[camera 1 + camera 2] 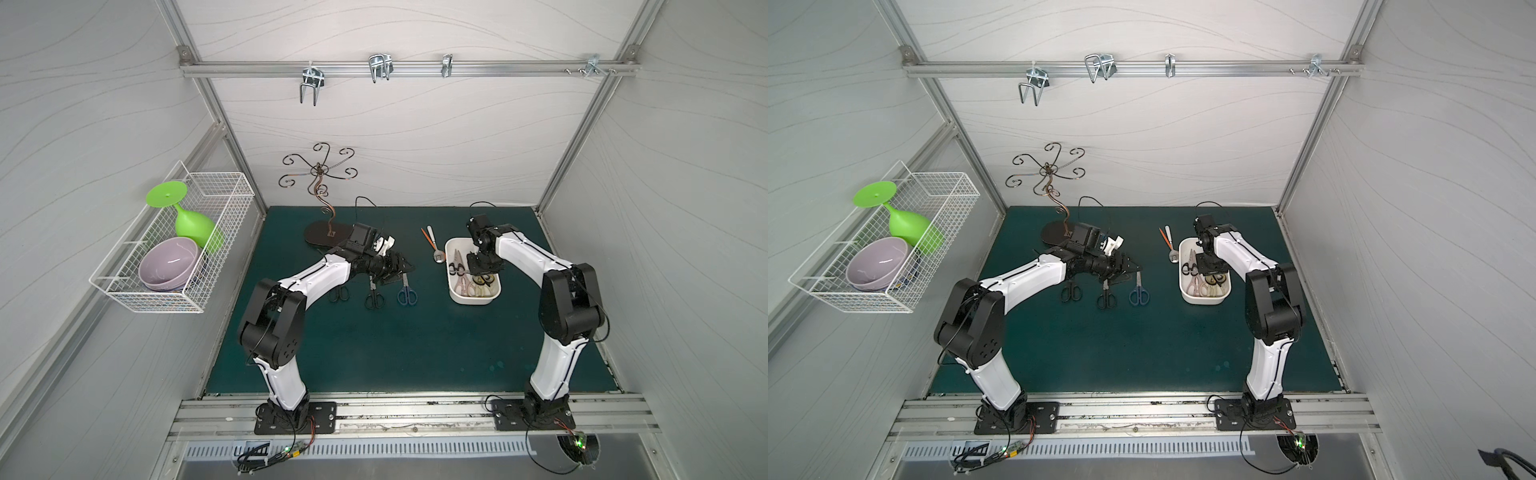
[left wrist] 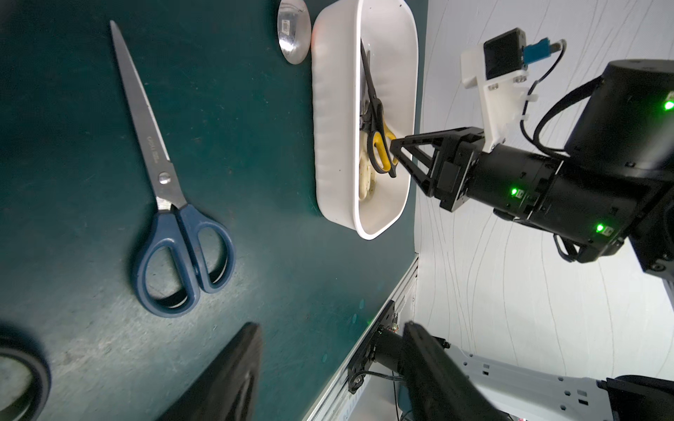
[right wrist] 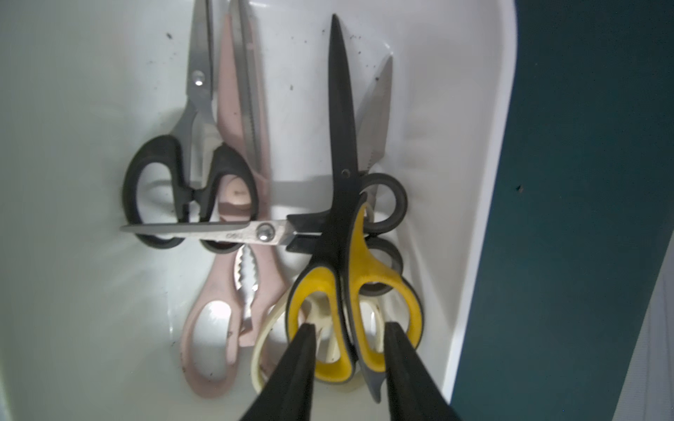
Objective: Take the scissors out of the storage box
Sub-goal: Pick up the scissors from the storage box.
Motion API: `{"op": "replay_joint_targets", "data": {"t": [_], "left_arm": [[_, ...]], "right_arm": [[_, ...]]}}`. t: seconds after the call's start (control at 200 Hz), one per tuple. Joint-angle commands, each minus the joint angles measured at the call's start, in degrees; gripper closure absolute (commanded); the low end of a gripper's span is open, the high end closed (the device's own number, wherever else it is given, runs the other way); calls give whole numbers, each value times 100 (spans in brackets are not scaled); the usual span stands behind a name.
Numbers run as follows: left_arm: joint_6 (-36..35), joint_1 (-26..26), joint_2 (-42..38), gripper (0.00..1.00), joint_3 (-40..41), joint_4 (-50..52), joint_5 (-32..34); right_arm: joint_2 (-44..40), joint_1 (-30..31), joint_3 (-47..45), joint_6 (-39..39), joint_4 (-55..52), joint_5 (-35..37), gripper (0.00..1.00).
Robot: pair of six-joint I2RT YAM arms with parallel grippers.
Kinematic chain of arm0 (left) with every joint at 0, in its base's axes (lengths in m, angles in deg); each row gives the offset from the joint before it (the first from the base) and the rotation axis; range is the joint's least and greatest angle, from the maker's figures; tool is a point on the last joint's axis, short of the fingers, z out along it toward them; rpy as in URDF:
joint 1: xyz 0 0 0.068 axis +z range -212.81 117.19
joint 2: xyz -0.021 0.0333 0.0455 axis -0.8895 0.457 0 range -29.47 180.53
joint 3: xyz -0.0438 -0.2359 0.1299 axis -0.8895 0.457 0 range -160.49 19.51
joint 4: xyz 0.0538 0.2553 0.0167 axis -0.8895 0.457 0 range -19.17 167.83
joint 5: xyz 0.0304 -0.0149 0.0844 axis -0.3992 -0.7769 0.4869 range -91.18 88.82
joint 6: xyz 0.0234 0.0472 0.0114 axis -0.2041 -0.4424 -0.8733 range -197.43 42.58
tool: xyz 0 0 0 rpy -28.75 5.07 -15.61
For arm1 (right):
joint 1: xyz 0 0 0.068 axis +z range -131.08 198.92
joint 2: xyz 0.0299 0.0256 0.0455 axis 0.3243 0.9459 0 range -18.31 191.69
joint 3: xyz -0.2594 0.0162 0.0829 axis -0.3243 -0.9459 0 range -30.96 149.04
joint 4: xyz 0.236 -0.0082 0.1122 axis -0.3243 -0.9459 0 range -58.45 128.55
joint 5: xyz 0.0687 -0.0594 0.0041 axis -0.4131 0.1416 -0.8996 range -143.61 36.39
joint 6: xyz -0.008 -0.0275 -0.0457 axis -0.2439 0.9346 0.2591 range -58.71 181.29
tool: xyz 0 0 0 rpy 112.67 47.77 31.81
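Yellow-and-black scissors [image 3: 343,204] lie topmost in the storage box [image 3: 485,182]; judged rigid, light, smooth-handled. Right pincer [image 3: 350,325] stands part-spread astride the handle shanks, not yet pinching. Best hold is there.

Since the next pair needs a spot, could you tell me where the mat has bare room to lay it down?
The wide front of the mat, between the row of three scissors and the arm bases, is bare. A narrower strip lies free between the blue-handled scissors and the storage box. Crowded: behind the row, under the left hand.
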Motion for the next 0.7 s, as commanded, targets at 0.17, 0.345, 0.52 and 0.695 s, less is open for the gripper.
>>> {"op": "replay_joint_targets", "data": {"t": [0.17, 0.345, 0.52, 0.695], "left_arm": [[76, 3, 43, 35, -23, -292, -161], [64, 2, 36, 35, 27, -301, -171], [55, 2, 4, 35, 70, -301, -171], [48, 9, -31, 35, 95, -319, -153]], "right_arm": [[426, -92, 475, 177, -488, -276, 70], [293, -103, 148, 21, -349, -528, 63], [248, -110, -101, -92, -223, -747, 61], [50, -39, -246, -280, -236, -1166, 61]]}}
